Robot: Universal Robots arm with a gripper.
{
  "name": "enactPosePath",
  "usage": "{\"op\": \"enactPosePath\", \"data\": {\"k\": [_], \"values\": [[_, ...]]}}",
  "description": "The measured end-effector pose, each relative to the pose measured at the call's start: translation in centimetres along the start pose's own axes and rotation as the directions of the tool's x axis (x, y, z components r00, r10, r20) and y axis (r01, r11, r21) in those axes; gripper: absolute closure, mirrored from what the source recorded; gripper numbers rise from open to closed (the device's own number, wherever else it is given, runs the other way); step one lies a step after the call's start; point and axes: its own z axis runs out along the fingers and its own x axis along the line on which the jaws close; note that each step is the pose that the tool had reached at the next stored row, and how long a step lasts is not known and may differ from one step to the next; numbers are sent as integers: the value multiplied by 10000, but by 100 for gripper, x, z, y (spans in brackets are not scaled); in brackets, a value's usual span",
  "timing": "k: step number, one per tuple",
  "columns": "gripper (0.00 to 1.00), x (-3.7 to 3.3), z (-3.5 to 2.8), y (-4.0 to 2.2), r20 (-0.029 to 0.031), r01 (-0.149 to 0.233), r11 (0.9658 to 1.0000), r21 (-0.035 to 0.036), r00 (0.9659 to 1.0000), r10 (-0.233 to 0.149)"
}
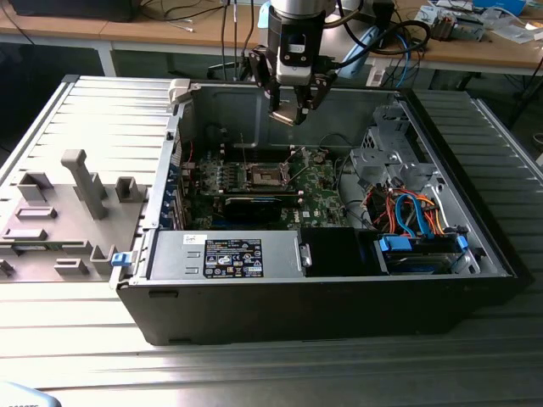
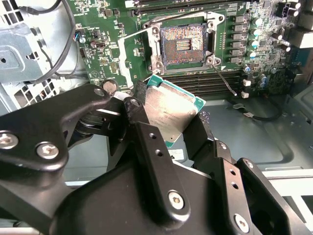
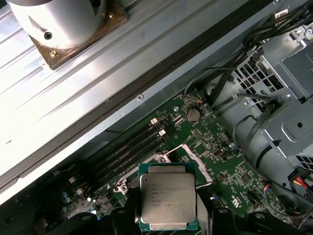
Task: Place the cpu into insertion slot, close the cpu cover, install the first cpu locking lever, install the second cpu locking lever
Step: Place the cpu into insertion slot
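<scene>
I hold the pincer (image 1: 294, 114) pinched on the cpu (image 2: 168, 113) by two opposite edges, its metal top toward the wrist cameras, high over the open computer case (image 1: 339, 309) and well apart from the green board. The insertion slot (image 2: 183, 45) lies bare below the chip — in the exterior view, a bit to the exterior view's left of the pincer. Close by it, a thin lever rod (image 2: 226, 81) slants across the memory slots (image 2: 195, 78) — the one thing I judge could snag.

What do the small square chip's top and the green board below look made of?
The small flat square cpu: dull silver-grey top, brushed matte sheen, apparently metal; green edge, likely circuit laminate. The green motherboard: glossy green circuit laminate, probably fibreglass, carrying soldered parts.
</scene>
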Motion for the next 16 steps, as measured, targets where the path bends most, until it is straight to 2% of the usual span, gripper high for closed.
{"op": "enactPosePath", "data": {"k": [16], "values": [[45, 0, 0, 0, 10, -116, 9999, -3, 9999, 116]]}}
